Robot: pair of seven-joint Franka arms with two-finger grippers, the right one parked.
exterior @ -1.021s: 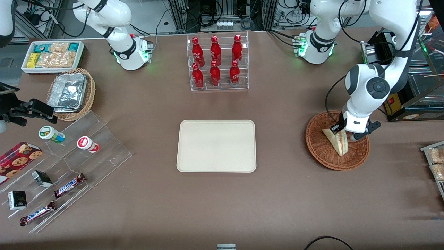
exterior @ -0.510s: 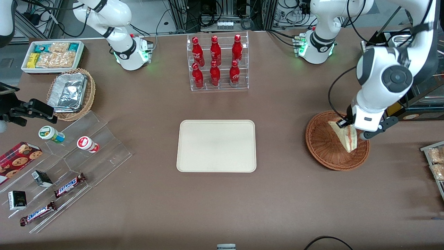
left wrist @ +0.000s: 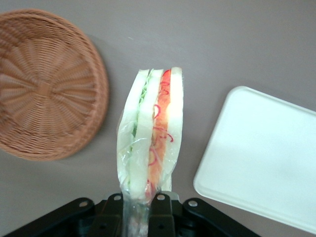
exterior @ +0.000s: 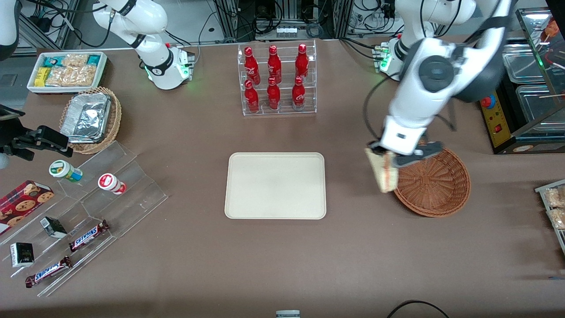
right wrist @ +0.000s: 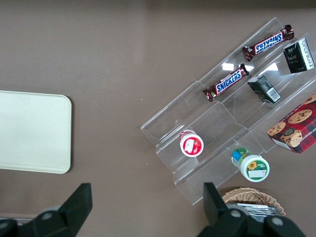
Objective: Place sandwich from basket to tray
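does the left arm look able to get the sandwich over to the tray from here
Probably yes. The gripper, shut on the sandwich, hangs above bare table between the basket and the tray; nothing stands between them.

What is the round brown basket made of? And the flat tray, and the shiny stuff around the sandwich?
The basket looks like woven wicker: reddish-brown strands circling a hub. The tray seems matte cream plastic or pressed fibre; smooth, hard to tell which. The sandwich, held by the gripper between basket and tray, appears wrapped in clear, glossy, crinkled plastic film.

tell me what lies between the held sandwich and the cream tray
Only bare brown tabletop, per the front view, separates the end effector's triangular white-bread sandwich from the cream rectangular tray.
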